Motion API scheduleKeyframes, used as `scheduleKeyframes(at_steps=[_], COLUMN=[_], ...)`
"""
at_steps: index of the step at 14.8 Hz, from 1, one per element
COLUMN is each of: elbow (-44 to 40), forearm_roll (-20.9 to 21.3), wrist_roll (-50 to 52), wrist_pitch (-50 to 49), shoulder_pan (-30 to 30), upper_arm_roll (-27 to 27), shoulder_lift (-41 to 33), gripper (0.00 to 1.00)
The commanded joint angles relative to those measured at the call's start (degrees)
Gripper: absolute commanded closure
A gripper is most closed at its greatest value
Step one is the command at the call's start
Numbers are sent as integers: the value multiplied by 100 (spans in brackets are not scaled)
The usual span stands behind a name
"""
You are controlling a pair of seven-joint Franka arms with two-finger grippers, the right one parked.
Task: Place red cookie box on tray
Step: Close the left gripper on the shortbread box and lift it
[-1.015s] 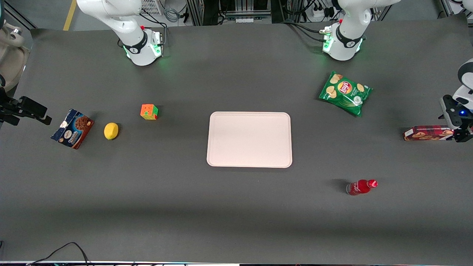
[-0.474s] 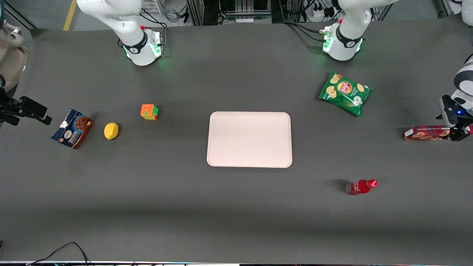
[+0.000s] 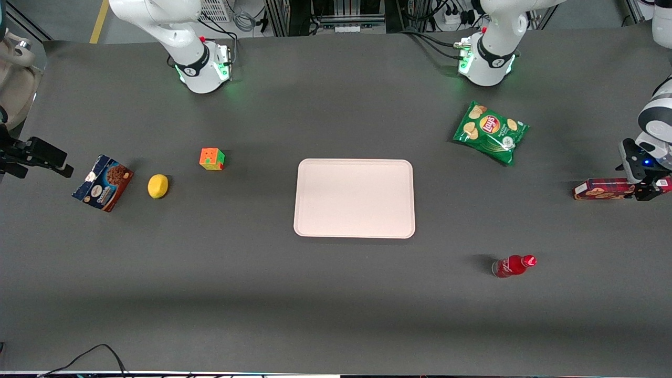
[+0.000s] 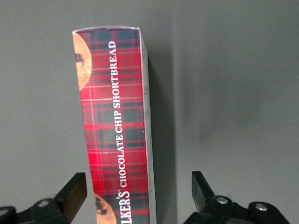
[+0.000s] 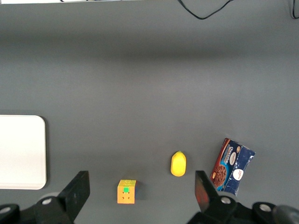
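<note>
The red cookie box [image 3: 601,189] is a long plaid carton standing on its narrow side at the working arm's end of the table. My gripper [image 3: 644,188] is down over about the middle of the box. In the left wrist view the red cookie box [image 4: 114,126] runs between the open fingers [image 4: 74,193]; one finger sits close beside the carton and the other stands well apart, neither touching. The pale pink tray [image 3: 354,198] lies flat in the middle of the table, with nothing on it, and the tray [image 5: 21,151] also shows in the right wrist view.
A green chip bag [image 3: 490,132] lies near the working arm's base. A red bottle [image 3: 513,265] lies nearer the camera than the tray. Toward the parked arm's end sit a colour cube [image 3: 211,158], a lemon [image 3: 158,186] and a blue cookie box [image 3: 103,182].
My gripper has slid along the red cookie box toward the tray by a small amount and slightly away from the camera. The box has not moved.
</note>
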State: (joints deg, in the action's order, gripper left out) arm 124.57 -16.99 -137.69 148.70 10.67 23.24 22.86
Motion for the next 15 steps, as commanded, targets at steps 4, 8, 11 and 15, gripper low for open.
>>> scheduleKeyframes(at_steps=[4, 8, 11, 15], elbow=[-223, -267, -328, -355], forearm_roll=[-208, -269, -278, -270], wrist_roll=[-171, -171, -101, 530], wrist_pitch=[54, 54, -24, -349], shoulder_pan=[14, 5, -38, -109], upper_arm_roll=[-30, -47, -65, -240], shoulder_lift=[262, 263, 245, 0], gripper=[36, 81, 89, 91])
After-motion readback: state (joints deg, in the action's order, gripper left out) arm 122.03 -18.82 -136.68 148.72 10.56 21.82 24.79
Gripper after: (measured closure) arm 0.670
